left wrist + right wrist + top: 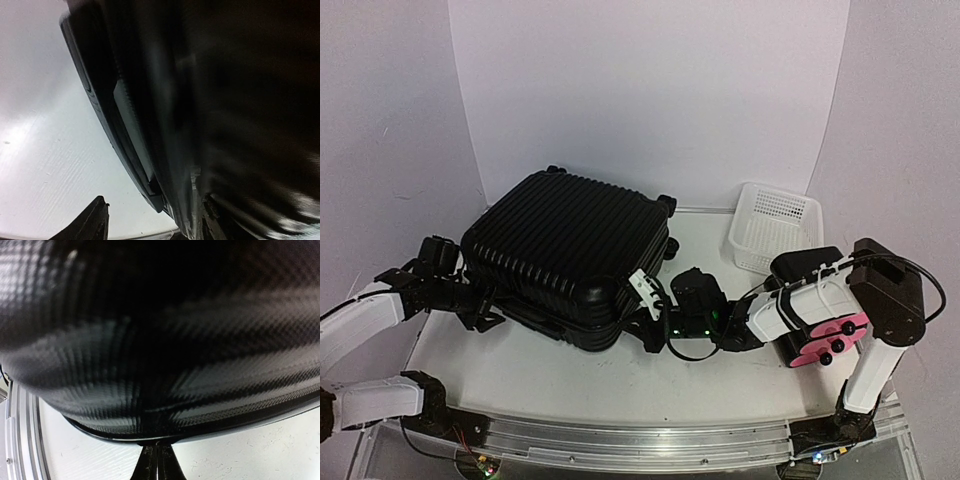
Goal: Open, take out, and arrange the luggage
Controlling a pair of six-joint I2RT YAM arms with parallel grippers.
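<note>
The luggage (pixel 570 250) is a big black ribbed suitcase lying flat and closed on the white table, left of centre. My left gripper (pixel 485 300) is at its near-left edge. In the left wrist view the luggage (pixel 225 110) fills the right side. My left gripper (pixel 155 202) is open and straddles the lower rim. One dark finger (pixel 92 222) stands clear of the shell over bare table; the other is hidden against the shell. My right gripper (pixel 648 322) is at the near-right corner. Seen from the right wrist, my right gripper (pixel 159 446) is shut, tips touching the luggage (pixel 160 340) at its bottom edge, with nothing held.
A white mesh basket (pixel 775 225) stands at the back right. A small black box with pink fronts (pixel 820 325) sits by the right arm. The table's metal front rail (pixel 640 440) runs along the near edge. White walls close in behind and on both sides.
</note>
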